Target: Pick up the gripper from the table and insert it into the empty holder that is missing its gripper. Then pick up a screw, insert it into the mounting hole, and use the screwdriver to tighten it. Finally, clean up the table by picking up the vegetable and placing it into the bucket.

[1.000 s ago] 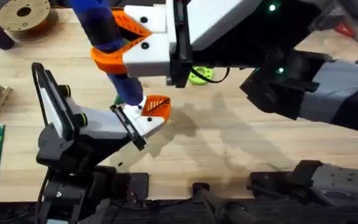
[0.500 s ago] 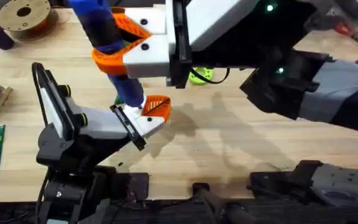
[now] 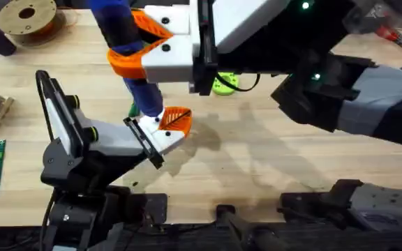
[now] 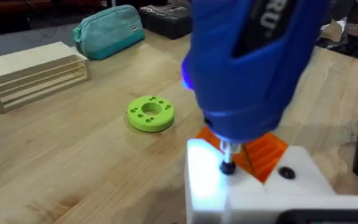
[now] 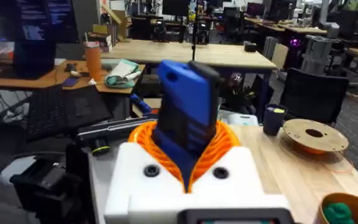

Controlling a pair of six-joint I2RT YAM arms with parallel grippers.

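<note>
Currently the screw-tightening step is under way. The right gripper [image 3: 142, 52], upper centre of the overhead frame, has its jaws clenched on the screwdriver [image 3: 128, 49], which stands nearly upright. Its bit [image 4: 227, 155] sits on a dark screw [image 4: 228, 168] in the holder [image 4: 253, 186]. The holder sits at centre-left of the overhead frame, as part of the left gripper [image 3: 160, 136] itself. The orange gripper [image 3: 176, 120] appears seated in the holder, so insertion looks done. Judged outstanding: finishing the tightening, then vegetable to bucket [image 5: 351, 210], lower right of the right wrist frame.
</note>
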